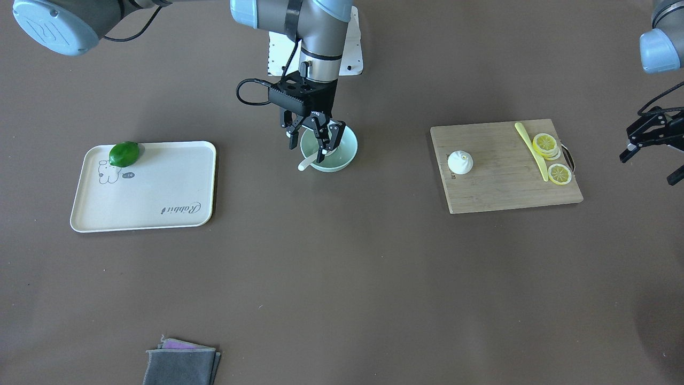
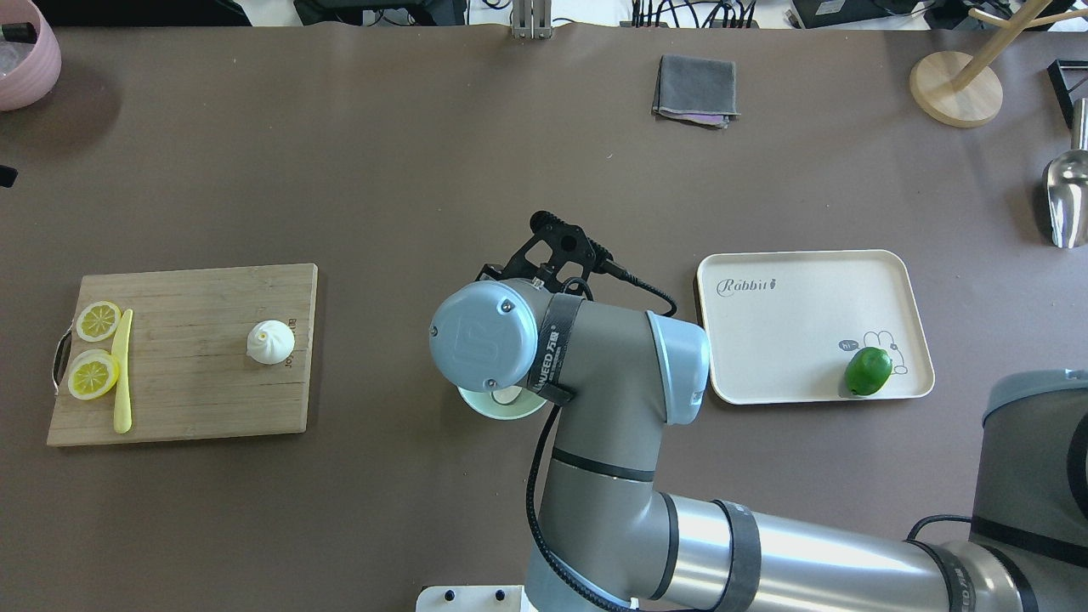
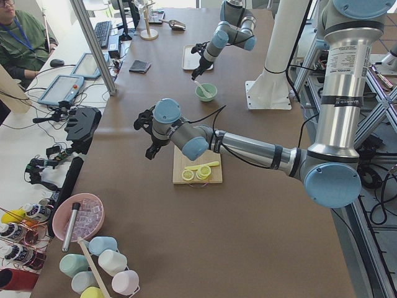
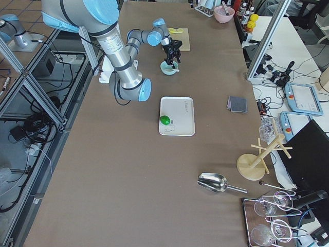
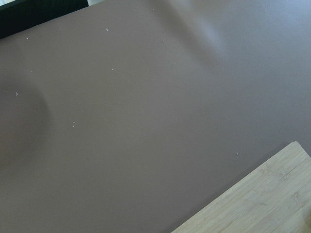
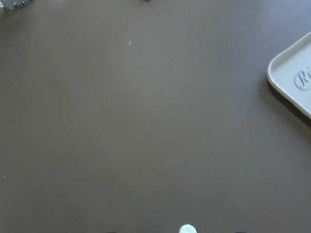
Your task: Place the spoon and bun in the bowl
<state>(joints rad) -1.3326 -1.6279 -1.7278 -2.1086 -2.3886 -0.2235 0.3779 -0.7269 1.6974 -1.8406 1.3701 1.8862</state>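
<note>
Since the spoon [image 1: 305, 163] is already lying in the bowl [image 1: 348, 156], the right jaws are hanging spread and empty above it.

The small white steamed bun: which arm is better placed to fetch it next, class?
Left. The left gripper hangs beside the bamboo cutting board holding the bun; the right gripper is over the mint-green bowl, where the cream-white plastic spoon already rests.

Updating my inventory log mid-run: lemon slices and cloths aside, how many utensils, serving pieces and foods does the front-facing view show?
Utensils: 2 (cream-white plastic spoon, thin yellow knife)
Serving pieces: 3 (mint-green round bowl, cream rectangular tray, wooden cutting board)
Foods: 2 (white round bun, green lime)
Total: 7
</note>
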